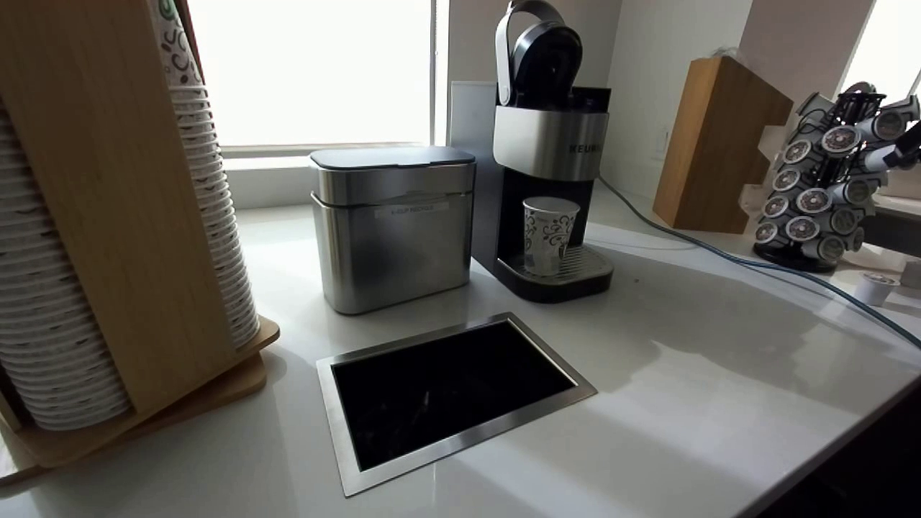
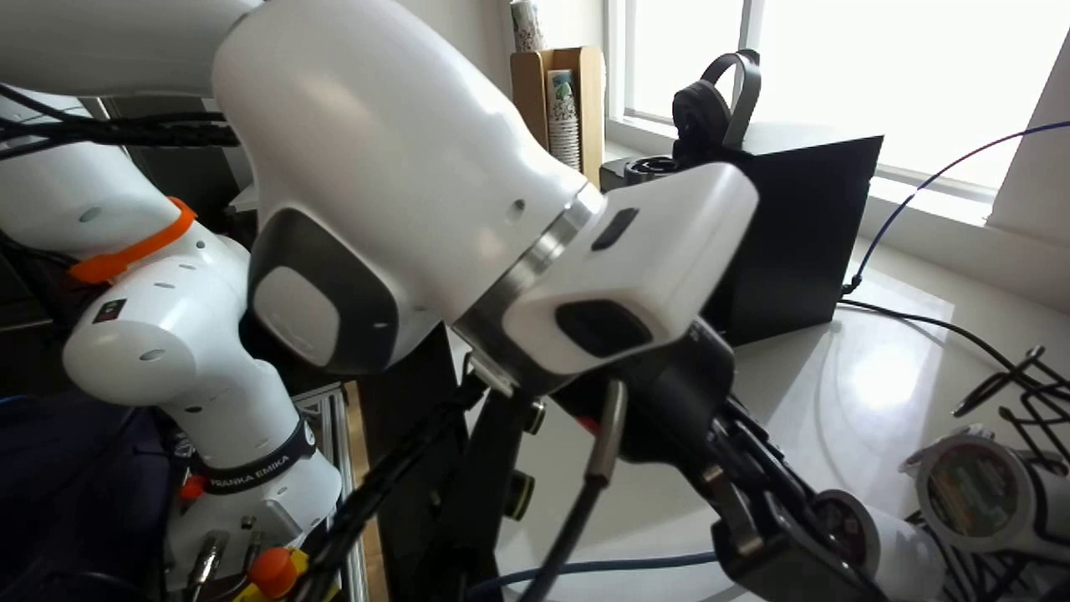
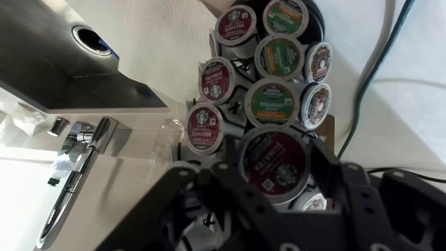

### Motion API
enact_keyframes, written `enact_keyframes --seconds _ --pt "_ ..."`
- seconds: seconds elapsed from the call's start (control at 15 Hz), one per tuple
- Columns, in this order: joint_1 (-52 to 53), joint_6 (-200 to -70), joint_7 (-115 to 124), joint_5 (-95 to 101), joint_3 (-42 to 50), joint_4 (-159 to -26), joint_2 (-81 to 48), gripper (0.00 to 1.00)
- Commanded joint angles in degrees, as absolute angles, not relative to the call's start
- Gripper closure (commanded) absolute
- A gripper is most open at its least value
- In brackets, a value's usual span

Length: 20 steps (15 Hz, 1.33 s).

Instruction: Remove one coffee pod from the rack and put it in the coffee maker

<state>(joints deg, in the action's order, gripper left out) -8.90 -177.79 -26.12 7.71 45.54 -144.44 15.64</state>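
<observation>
The rack (image 1: pixel 827 180) is a dark wire carousel full of pods, at the right in an exterior view and close up in the wrist view. My gripper (image 3: pixel 275 153) is at its upper tier. Its fingers sit on both sides of a pod with a dark red Sumatra lid (image 3: pixel 275 164), close against the rim, and look shut on it. This pod (image 2: pixel 899 552) also shows at the fingertips in an exterior view, still among the rack's wires. The coffee maker (image 1: pixel 550 144) stands apart from the rack with its top lifted open. A patterned paper cup (image 1: pixel 548 234) stands on its drip tray.
A metal lidded tin (image 1: pixel 399 230) stands beside the coffee maker, behind a square counter opening (image 1: pixel 460 392). A wooden block (image 1: pixel 712 144) stands behind the rack. A cable (image 1: pixel 763 265) crosses the counter. A loose pod (image 1: pixel 876 288) stands near the rack. A faucet (image 3: pixel 80 174) and sink (image 3: pixel 62 69) are nearby.
</observation>
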Motion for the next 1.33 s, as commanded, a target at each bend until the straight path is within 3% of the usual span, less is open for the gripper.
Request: enact_keyframes --seconds 0.0,0.2,0.47,0.93,1.2,1.27 --pt "-22.1 -176.6 -23.2 15.8 34.7 -152.4 25.1 0.71" --pt "-21.9 -172.5 -28.0 16.7 32.6 -157.7 34.8 0.71" --pt "-18.9 -156.2 -35.1 16.3 30.9 -159.0 46.7 0.71" --pt "-17.3 -124.0 -47.3 16.6 25.9 -146.2 50.4 0.71" --pt "-15.7 -113.0 -52.2 20.3 22.8 -137.3 47.8 0.71" --pt "-16.2 -117.1 -49.0 18.8 23.8 -141.2 50.5 0.46"
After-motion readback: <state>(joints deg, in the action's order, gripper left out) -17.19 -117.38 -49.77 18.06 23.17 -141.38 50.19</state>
